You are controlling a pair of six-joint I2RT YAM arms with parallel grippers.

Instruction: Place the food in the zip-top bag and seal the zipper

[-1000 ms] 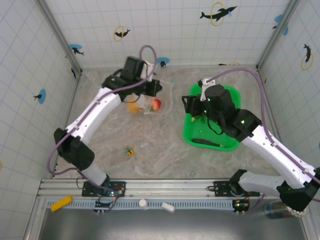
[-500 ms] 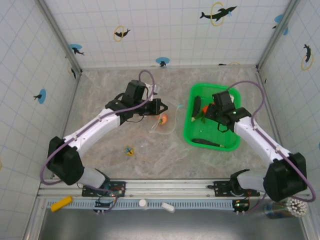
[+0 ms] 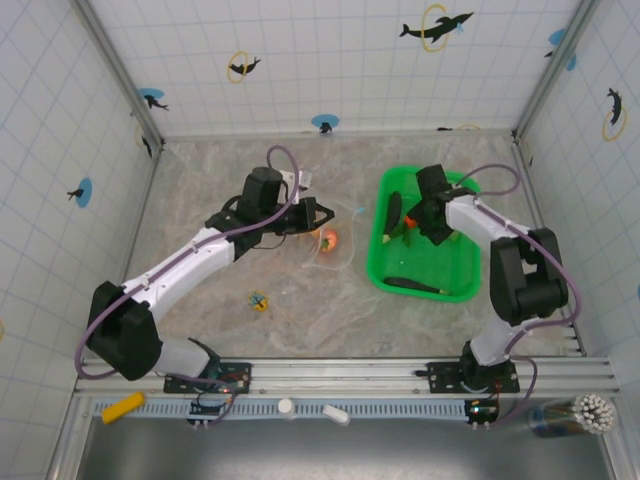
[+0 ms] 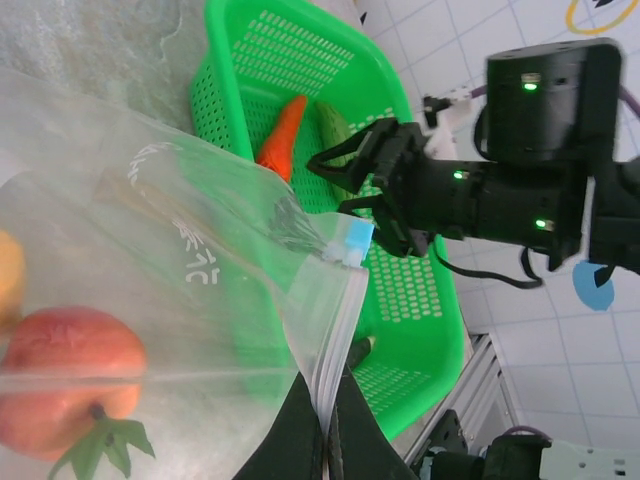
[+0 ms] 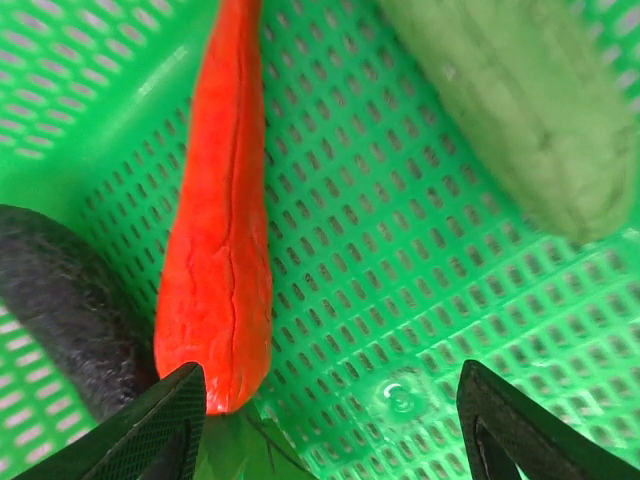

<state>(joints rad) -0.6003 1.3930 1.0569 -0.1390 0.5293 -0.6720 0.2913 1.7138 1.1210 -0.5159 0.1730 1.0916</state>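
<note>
Overhead, the left end effector (image 3: 312, 215) is clamped tight on the mouth edge of the zip-top bag (image 3: 336, 236), which sags near the middle of the bench (image 3: 300, 300), just left of the green basket (image 3: 470, 290). Seen from the left wrist, the black fingers (image 4: 300, 440) pinch the zipper (image 4: 335, 330) a little below its light blue tab (image 4: 352, 240). A red fruit (image 4: 70, 375) with a green leafy stem and a yellow piece (image 4: 8, 275) lie inside the clear plastic.

Across the bench, the right end effector (image 3: 414, 223) hangs low over the basket's far end, jaws spread wide with nothing between them. Its own camera shows an orange carrot (image 5: 225, 220) lying just inside one fingertip (image 5: 170, 420), a dark piece (image 5: 60, 300) pressed against the carrot, and a pale green piece (image 5: 530, 100) apart from both. Another dark, long piece (image 3: 415, 285) lies along the basket's near side. A small yellow-and-blue trinket (image 3: 259, 301) sits alone on the bench, well clear of the bag.
</note>
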